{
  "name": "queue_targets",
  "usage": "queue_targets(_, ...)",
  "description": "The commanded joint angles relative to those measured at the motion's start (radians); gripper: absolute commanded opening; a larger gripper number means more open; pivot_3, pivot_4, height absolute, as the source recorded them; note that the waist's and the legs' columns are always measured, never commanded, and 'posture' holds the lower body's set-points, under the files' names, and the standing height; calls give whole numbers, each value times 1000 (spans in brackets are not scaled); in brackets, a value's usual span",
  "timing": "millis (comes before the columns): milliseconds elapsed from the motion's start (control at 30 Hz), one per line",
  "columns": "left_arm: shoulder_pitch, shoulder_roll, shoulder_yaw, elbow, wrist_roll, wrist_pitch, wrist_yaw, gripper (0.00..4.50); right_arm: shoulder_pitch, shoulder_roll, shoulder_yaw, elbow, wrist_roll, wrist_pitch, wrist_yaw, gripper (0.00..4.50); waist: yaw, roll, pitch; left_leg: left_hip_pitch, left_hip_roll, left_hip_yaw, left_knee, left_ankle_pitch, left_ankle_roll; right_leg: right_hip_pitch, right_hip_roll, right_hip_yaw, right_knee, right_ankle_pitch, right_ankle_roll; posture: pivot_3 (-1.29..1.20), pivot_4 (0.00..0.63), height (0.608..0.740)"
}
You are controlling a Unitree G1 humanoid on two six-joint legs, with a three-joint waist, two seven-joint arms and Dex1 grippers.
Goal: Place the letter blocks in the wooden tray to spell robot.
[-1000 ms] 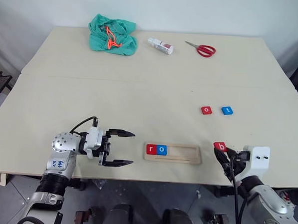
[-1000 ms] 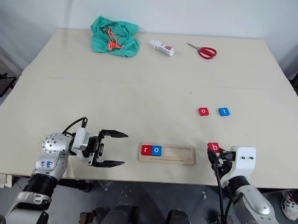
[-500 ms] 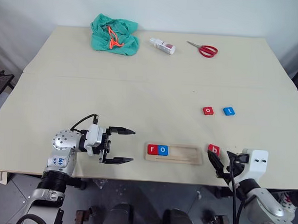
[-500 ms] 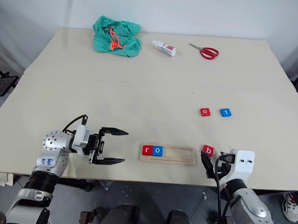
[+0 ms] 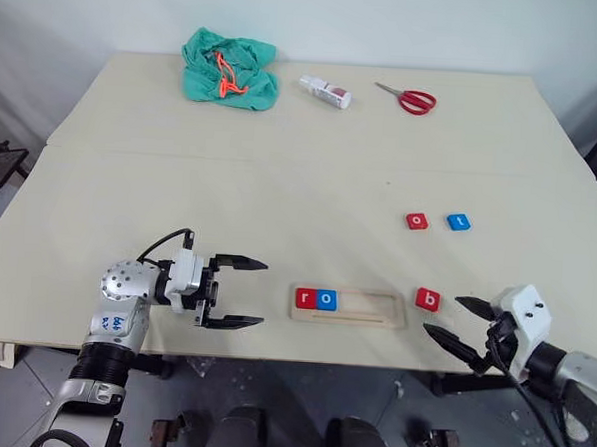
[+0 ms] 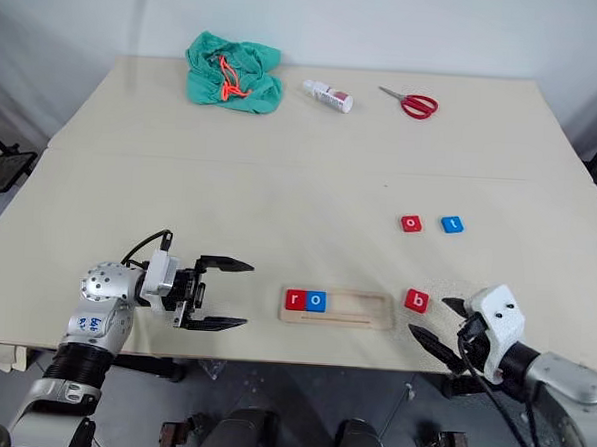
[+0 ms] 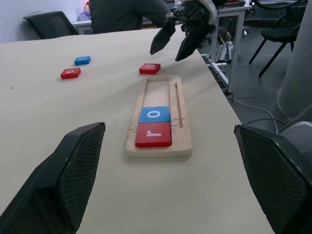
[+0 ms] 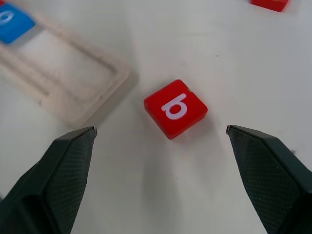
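Just ahead of the right gripper [image 5: 463, 326], jaws spread wide and empty, red b block [image 5: 428, 299] flat on the table [image 5: 281, 183], beside the wooden tray [image 5: 364, 307] holding r [image 5: 305, 298] and o [image 5: 326, 299], left gripper [image 5: 243, 293] open beyond the tray's far end, loose o block [image 5: 417, 221] and t block [image 5: 459, 222] farther off.

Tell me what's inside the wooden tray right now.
The wooden tray holds a red r block and a blue o block side by side; the remaining groove is bare. Nothing covers it.
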Motion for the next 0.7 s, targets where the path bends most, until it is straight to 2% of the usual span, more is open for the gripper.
queue_targets(33, 4, 10, 16, -18, -20, -7, -2, 4500, -87, -57, 23, 90, -23, -70, 107, 4456, -2, 0, 0, 0, 0, 0, 0, 0, 0, 0, 0, 0, 0, 0, 0, 0, 150, 740)
queue_targets(200, 28, 15, 26, -41, -17, -11, 13, 4500, -279, -122, 134, 264, -78, -127, 260, 4456, -1, 0, 0, 0, 0, 0, 0, 0, 0, 0, 0, -1, 0, 0, 0, 0, 150, 740)
queue_targets(367, 57, 24, 37, -76, -20, -5, 37, 4500, -350, -128, 200, 332, -114, -151, 337, 4456, 4, -1, 0, -2, 0, -2, 1, 0, 0, 0, -1, -3, 0, 0, 0, 0, 150, 740)
queue_targets(633, 106, 49, 47, -133, -29, 7, 64, 4500, -422, -92, 272, 408, -166, -166, 347, 4456, 2, -1, 0, -2, 0, -2, 3, 0, 0, 0, -1, -3, 0, 0, 0, 0, 150, 740)
queue_targets(700, 109, 56, 49, -135, -30, 7, 65, 4500, -432, -77, 282, 426, -185, -172, 330, 4087, 2, -1, 0, -2, 0, -2, 3, 0, 0, 0, -1, -3, 0, 0, 0, 0, 150, 740)
